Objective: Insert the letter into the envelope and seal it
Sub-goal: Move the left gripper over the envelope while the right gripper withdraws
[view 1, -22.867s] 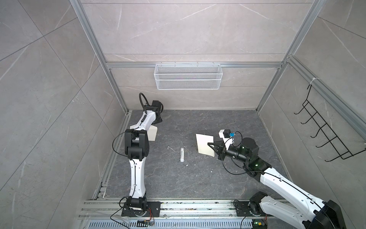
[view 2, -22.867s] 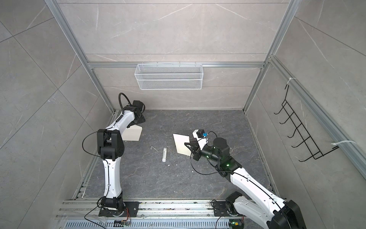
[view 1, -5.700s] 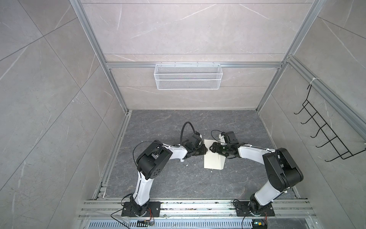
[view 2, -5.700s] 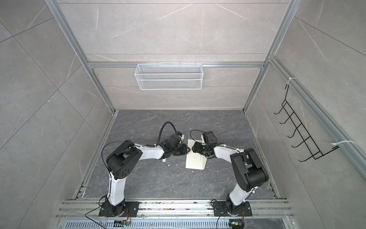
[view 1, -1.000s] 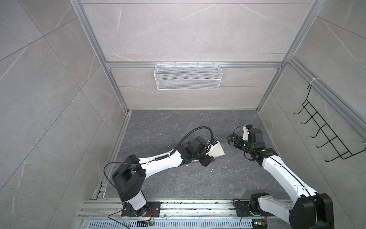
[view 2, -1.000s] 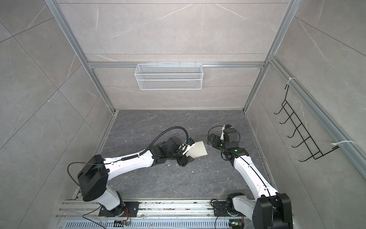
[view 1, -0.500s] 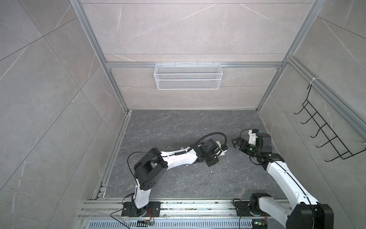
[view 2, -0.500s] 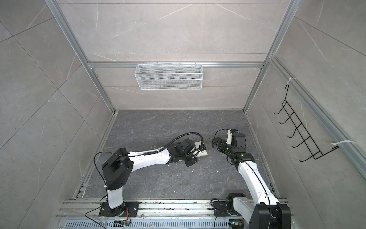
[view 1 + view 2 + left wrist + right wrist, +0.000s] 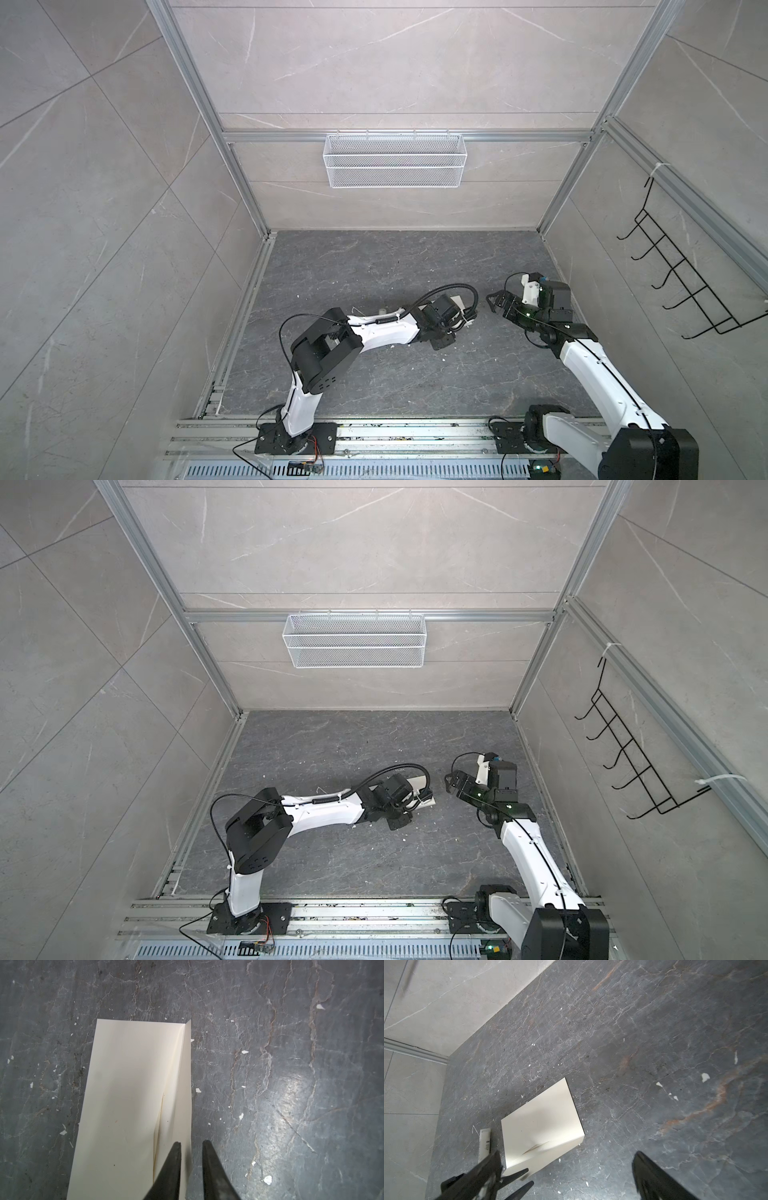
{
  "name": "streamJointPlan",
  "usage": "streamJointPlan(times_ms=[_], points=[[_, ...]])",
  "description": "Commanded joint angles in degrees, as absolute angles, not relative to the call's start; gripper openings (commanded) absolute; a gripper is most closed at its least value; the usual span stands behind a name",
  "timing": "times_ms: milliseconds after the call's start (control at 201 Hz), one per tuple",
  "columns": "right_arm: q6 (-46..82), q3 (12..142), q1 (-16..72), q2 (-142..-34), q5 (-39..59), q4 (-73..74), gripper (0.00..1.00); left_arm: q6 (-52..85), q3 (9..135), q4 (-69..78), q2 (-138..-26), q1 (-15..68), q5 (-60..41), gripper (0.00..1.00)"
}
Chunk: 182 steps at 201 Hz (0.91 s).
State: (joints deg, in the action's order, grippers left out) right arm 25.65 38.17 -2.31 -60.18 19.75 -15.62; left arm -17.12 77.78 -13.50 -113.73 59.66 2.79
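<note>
Your left jaws, nearly closed, straddle one long edge of the envelope [image 9: 128,1095], which runs straight ahead of them; whether they pinch it is unclear. Your right jaws gape empty, farther off.

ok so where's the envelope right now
The envelope lies flat on the table just right of centre in both top views, mostly hidden under the left hand, with the tube beside it.

In both top views the envelope [image 9: 458,300] is mostly hidden under the left arm's wrist; only a corner shows.
Left wrist view: the envelope's near end is cut off at the frame edge. The left tool [image 9: 191,1142] straddles its long edge; contact cannot be resolved.
Right wrist view: the white tube [image 9: 484,1142] has its lower end behind the right tool [image 9: 566,1153]; its label is unreadable.
</note>
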Motion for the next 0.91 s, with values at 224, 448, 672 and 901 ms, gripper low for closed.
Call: streamJointPlan(times_ms=[224, 448, 672, 901], points=[[24.18, 37.49, -2.96, -59.02, 21.25, -15.56, 0.99, -22.63, 76.55, -12.61, -110.75, 59.91, 1.62, 0.01], [24.06, 37.23, -3.07, -59.04, 21.97, -15.47, 0.99, -29.59, 71.32, -13.19, -104.72, 59.59, -0.4, 0.0], [24.02, 37.22, -3.16, -59.33, 22.83, -15.25, 0.99, -31.1, 68.48, -14.91, -101.06, 59.15, -0.69, 0.0], [24.07, 37.05, -3.22, -58.98, 23.46, -15.53, 0.99, -31.8, 65.12, -13.19, -98.67, 58.93, -1.16, 0.0]])
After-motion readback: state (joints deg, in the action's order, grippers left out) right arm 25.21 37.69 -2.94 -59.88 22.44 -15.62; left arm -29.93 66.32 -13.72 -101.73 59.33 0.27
